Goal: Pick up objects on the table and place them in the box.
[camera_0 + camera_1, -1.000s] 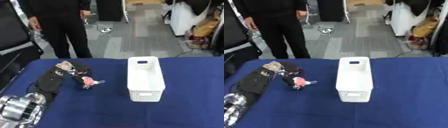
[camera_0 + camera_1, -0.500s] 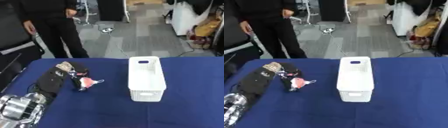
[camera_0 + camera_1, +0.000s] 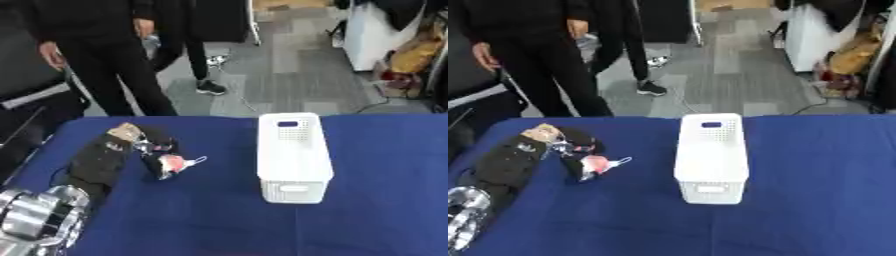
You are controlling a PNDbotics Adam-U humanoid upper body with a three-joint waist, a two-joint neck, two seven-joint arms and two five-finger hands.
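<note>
On the blue table [image 3: 192, 215], left of the middle, the robot's left hand [image 3: 150, 150] lies low over the cloth with its black fingers [image 3: 164, 165] curled round a small pink and white object [image 3: 178, 162], which it grasps just above or against the cloth; which of the two cannot be told. A thin pale strand or tab of that object sticks out to the right, past the fingers. The left arm [image 3: 92, 167] runs back from the hand toward the lower left corner, black along the forearm and ending in a silver joint [image 3: 35, 220] at the edge of the view. Well apart to the right of the hand stands a white box [image 3: 292, 156], long and narrow, with perforated walls and a handle slot in its near end; it sits upright on the cloth near the table's middle, and its inside, seen through the open top, looks empty. The right hand shows in neither view.
</note>
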